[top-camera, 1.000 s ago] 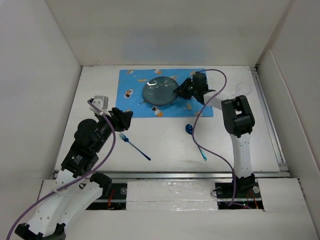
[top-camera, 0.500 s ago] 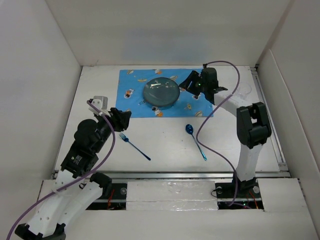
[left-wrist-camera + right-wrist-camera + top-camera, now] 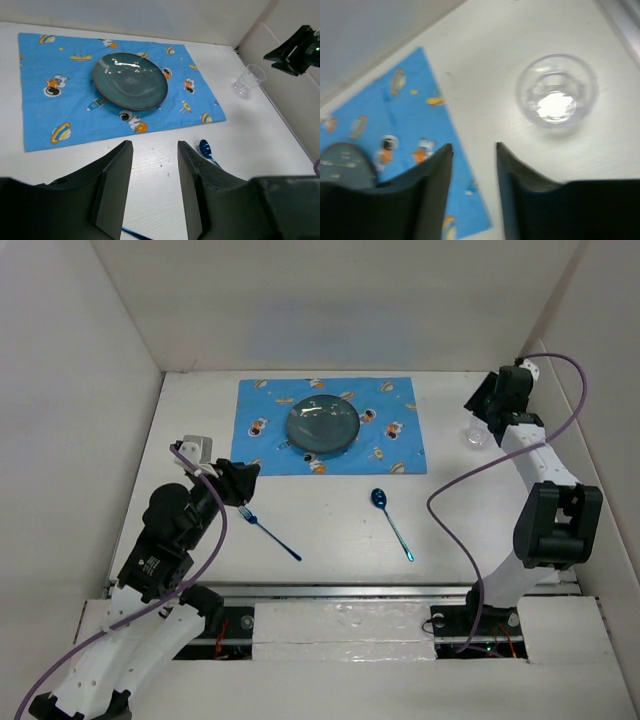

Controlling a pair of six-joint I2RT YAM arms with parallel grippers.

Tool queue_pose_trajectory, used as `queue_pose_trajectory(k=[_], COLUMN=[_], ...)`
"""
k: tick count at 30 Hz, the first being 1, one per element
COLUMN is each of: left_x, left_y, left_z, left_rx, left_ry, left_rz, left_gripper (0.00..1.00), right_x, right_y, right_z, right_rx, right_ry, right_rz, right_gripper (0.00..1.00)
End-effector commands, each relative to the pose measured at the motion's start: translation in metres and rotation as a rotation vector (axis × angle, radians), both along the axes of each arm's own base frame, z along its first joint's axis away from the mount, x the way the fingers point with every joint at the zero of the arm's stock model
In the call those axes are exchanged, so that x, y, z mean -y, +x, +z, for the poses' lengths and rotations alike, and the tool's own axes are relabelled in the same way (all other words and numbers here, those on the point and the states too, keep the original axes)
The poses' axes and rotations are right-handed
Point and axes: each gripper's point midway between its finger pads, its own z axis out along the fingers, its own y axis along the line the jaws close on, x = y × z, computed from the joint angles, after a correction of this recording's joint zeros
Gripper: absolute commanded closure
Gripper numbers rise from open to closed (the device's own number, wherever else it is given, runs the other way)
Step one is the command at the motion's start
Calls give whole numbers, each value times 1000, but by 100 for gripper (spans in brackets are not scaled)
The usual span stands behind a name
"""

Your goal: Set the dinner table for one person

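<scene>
The left gripper (image 3: pixel 236 480) hangs near the pronged end of the fork (image 3: pixel 268 528). Its jaws are apart and hold nothing. I think it is there to pick the fork up, since the fork lies on the near side, off the mat (image 3: pixel 400 435).

The mat lies at the far middle. The plate (image 3: pixel 323 425) sits in the middle of it, where a plate goes for one eater. The spoon (image 3: pixel 393 523) lies near the mat's right corner, not yet beside the plate.

The cup (image 3: pixel 476 435) stands upright, right of the mat. The right gripper (image 3: pixel 484 400) hovers close to it, jaws apart and empty, likely to grab it.

The table (image 3: pixel 330 540) is under all of this. It is big, flat, white and dull, with white walls round it.
</scene>
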Motion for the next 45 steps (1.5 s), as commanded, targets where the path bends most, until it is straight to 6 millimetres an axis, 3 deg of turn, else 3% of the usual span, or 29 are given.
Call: queue_pose_trajectory(k=[1,5,6,8,9,10,15,16,17,20,22,23,24,26,29,30,31,33,34,36,37,38,41,42,44,45], left_x=[2,3,4,4,10,10,11,12,13,15,14,14,12,13,15,14,14,16,16,15,15,14,12,12,12,13], left_y=[-3,-6,-6,-5,-9,-10,-11,-11,-10,-10,-10,-8,-6,-5,-4,-2,-2,-2,-1,2,2,2,4,4,5,5], left_z=[16,19,19,15,17,18,19,20,17,15,16,14,13,9,12,10,9,10,10,9,9,8,9,8,5,6], left_rx=[45,60,58,49,52,56,60,60,51,45,48,40,34,25,29,23,19,22,23,14,14,11,19,14,7,11], left_ry=[-24,-32,-33,-29,-32,-32,-35,-37,-33,-30,-30,-26,-22,-16,-15,-12,-10,-11,-12,-5,-5,-2,-3,0,5,3], left_rz=[-19,-29,-32,-34,-72,-72,-83,-86,-87,-98,-95,-87,-77,-77,-82,-76,-75,-82,-80,-71,-68,-67,-51,-50,-48,-50], left_gripper=[61,57,57,57,57,57,57,57,58,58,58,58,58,58,58,58,58,58,58,58,58,58,58,58,58,58], right_x=[32,35,35,42,46,48,54,56,59,59,59,59,57,56,57,42,33,1,-11,-35,-53,-63,-92,-95,-113,-116], right_y=[-5,13,20,25,32,33,51,56,63,72,76,81,85,87,92,95,101,109,115,129,136,146,160,166,174,181], right_z=[-20,-38,-31,-40,-32,-44,-60,-57,-70,-64,-76,-70,-81,-82,-54,-45,-13,12,38,40,64,46,53,40,43,35], right_rx=[-125,-173,-161,-190,-179,-223,-292,-290,-312,-305,-330,-319,-335,-343,-266,-239,-153,-80,-33,-27,21,-1,52,42,83,88], right_ry=[-124,-109,-127,-148,-167,-176,-247,-253,-266,-288,-290,-288,-280,-276,-278,-289,-293,-311,-319,-336,-337,-338,-328,-326,-316,-315], right_rz=[-81,-64,-77,-104,-114,-112,-136,-143,-145,-161,-148,-151,-136,-133,-141,-112,-97,-24,-4,70,99,125,193,202,232,240], right_gripper=[44,37,37,37,37,38,41,43,57,75,80,94,100,100,100,100,100,100,100,100,100,100,100,100,100,100])
